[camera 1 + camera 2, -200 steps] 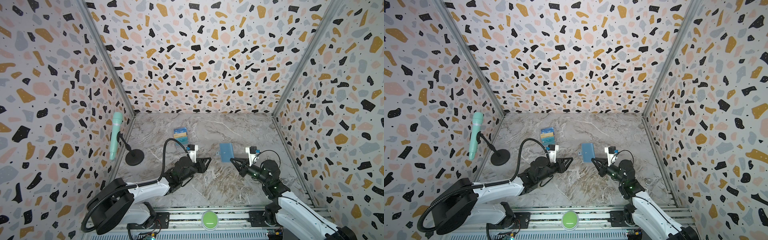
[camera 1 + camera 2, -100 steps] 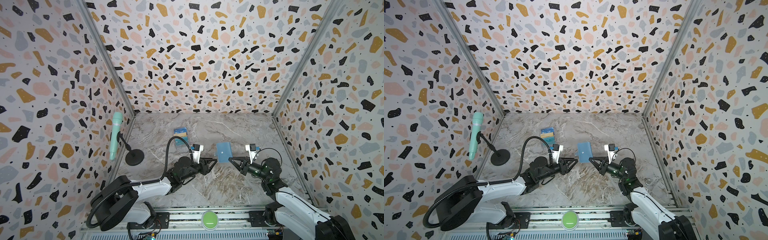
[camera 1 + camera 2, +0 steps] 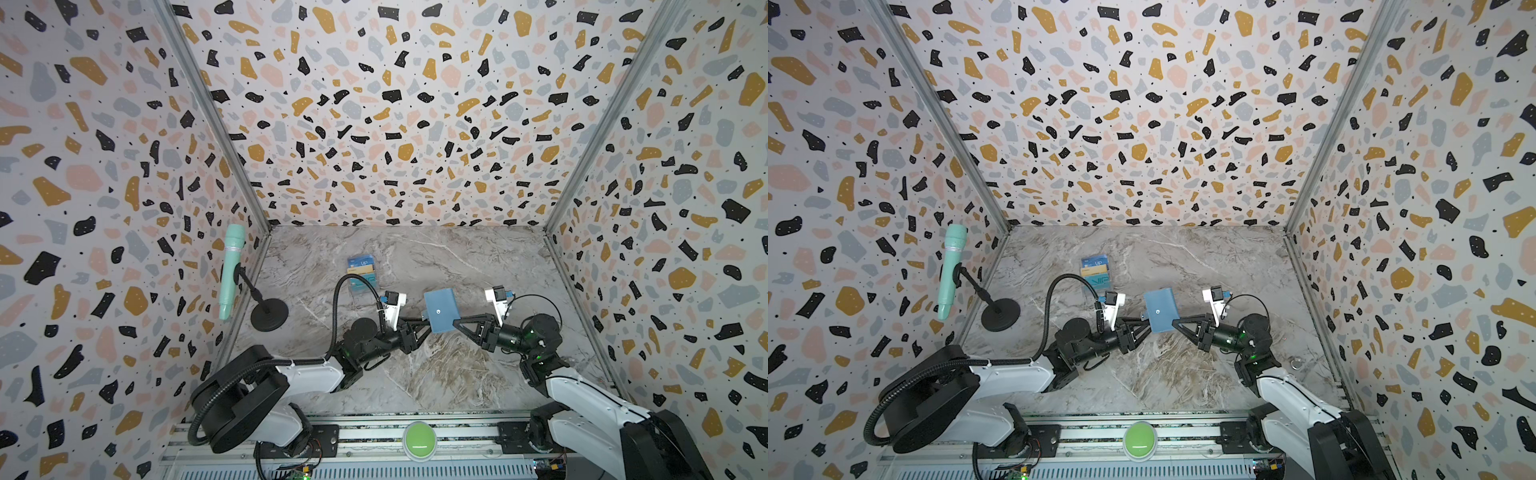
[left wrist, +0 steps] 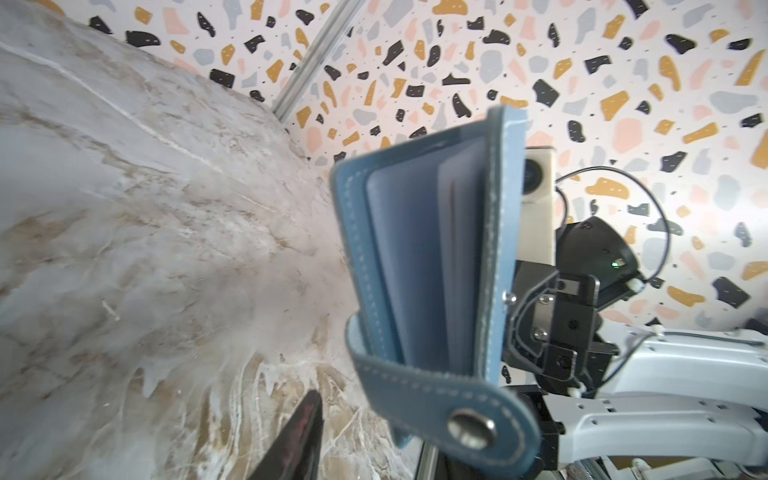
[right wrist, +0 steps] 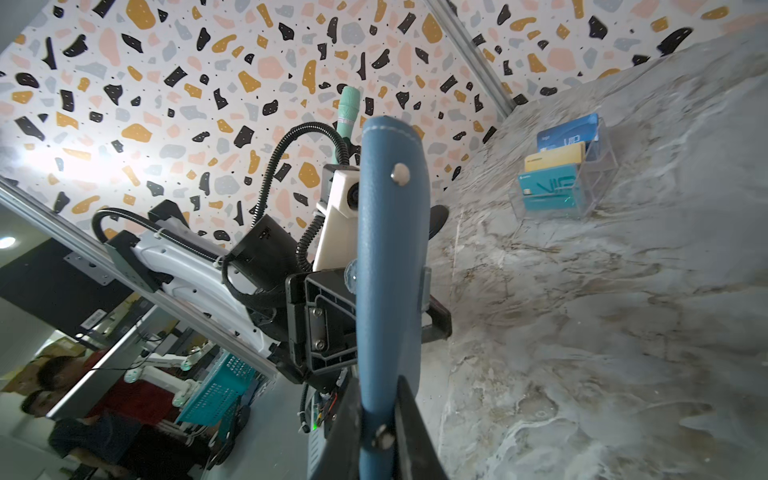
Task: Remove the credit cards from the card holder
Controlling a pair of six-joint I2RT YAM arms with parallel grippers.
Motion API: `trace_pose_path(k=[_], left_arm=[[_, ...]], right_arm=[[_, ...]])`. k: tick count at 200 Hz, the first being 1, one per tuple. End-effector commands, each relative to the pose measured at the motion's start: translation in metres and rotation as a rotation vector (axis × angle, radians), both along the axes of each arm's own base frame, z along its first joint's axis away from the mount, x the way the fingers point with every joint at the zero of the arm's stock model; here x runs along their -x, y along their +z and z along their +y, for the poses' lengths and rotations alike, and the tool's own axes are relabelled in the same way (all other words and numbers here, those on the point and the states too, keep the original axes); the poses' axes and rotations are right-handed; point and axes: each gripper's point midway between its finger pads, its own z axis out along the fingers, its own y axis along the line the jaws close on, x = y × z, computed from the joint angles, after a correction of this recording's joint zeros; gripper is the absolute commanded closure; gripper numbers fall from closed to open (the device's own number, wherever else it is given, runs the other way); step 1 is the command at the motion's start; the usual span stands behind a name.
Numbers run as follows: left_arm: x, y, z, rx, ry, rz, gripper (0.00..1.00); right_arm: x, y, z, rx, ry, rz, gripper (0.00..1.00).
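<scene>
The card holder [image 3: 440, 309] [image 3: 1160, 309] is a slate-blue wallet held in the air above the middle of the table. My right gripper [image 3: 456, 322] [image 5: 382, 424] is shut on its edge. In the left wrist view the card holder [image 4: 415, 249] gapes slightly, its snap tab [image 4: 469, 424] hangs loose, and only blue-grey pocket leaves show inside. My left gripper [image 3: 425, 322] is open at the holder's other edge, one finger [image 4: 303, 432] standing clear of it. Three credit cards [image 3: 361, 272] [image 5: 561, 174], blue, golden and teal, stand in a clear rack further back.
A mint-green microphone [image 3: 230, 270] on a black stand with a round base [image 3: 269, 315] stands by the left wall. A green button [image 3: 419, 436] sits on the front rail. Speckled walls close in the marble table [image 3: 457, 374] on three sides.
My left gripper has moved right up to the card holder and its jaws have widened a little. The right gripper has shifted the holder slightly left.
</scene>
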Motion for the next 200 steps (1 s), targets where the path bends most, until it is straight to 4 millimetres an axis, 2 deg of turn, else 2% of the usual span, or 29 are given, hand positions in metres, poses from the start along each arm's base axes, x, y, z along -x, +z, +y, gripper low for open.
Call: trace_pose_path(k=[1,34,70,113,146,200], left_arm=[[0.018,0.044,0.003,0.149,-0.076,-0.109,0.54],[0.016,0.049,0.010,0.170,-0.052,-0.112,0.62],[0.024,0.067,0.023,0.251,-0.062,-0.145,0.59],[0.025,0.076,0.029,0.281,-0.049,-0.175,0.61],[0.024,0.086,0.032,0.326,-0.044,-0.165,0.71],[0.025,0.085,0.038,0.338,-0.026,-0.160,0.83]], right_arm=[[0.015,0.036,0.002,-0.089,0.101,-0.088,1.00],[0.022,0.046,0.003,-0.128,0.151,-0.102,1.00],[0.021,0.049,0.004,-0.123,0.173,-0.109,1.00],[0.024,0.052,0.008,-0.127,0.203,-0.109,1.00],[0.029,0.055,0.010,-0.145,0.218,-0.112,1.00],[0.029,0.057,0.011,-0.155,0.221,-0.109,1.00]])
